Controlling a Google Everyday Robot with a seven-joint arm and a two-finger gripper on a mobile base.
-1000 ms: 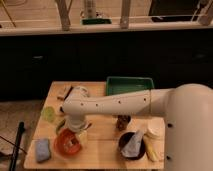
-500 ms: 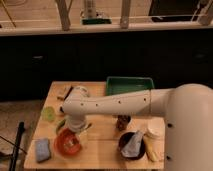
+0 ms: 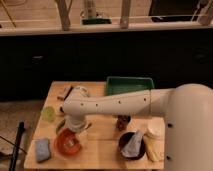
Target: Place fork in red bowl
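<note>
The red bowl (image 3: 64, 145) sits near the table's front left corner. A pale slim thing (image 3: 73, 144) lies inside it and looks like the fork, though I cannot make out its shape. My gripper (image 3: 75, 128) hangs just above the bowl's far rim, at the end of the white arm that reaches in from the right. Its jaws stand open, and I see nothing between them.
A green tray (image 3: 129, 85) stands at the back. A small light-green dish (image 3: 48, 113) is at the left edge and a blue sponge (image 3: 42, 149) at the front left. A dark bowl (image 3: 131, 146) holding a grey cloth, a white cup (image 3: 155, 129) and a brown object (image 3: 122, 122) sit to the right.
</note>
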